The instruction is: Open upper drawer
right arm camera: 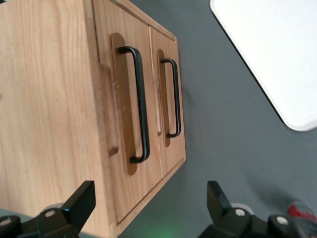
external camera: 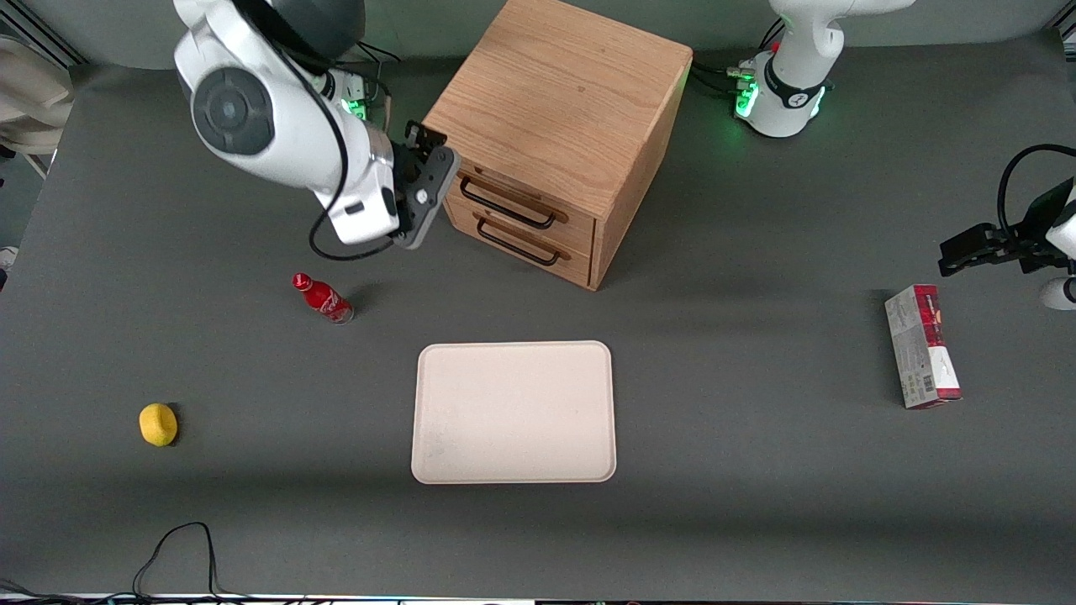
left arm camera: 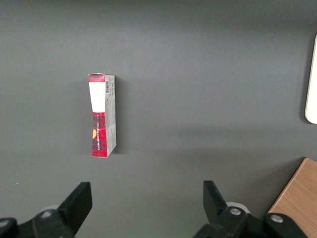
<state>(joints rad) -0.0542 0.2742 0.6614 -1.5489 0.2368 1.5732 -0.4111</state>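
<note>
Nothing opened yet — the upper drawer (external camera: 514,200) sits flush in the oak cabinet (external camera: 559,109), its black handle (right arm camera: 139,101) untouched. The gripper (external camera: 430,172) hovers just beside the cabinet's front, fingers spread wide — reach, grasp and pull all remain.

You have even, fairly bright overhead light, and the grey table (external camera: 756,521) shows no hard glare. Shadows are soft: the cabinet (external camera: 555,109) drops a broad one toward its 3 o'clock, and the red bottle (external camera: 323,299) and the yellow object (external camera: 158,423) each throw a small one the same way. Green status lights tint the arm bases. The gripper (external camera: 435,151), just beside the cabinet's front, hangs with its fingers (right arm camera: 79,203) spread; from the wrist they look slightly soft, perhaps out of focus. The upper drawer (right arm camera: 126,106) handle reads crisp there. The front view's frame edges show little distortion.
</note>
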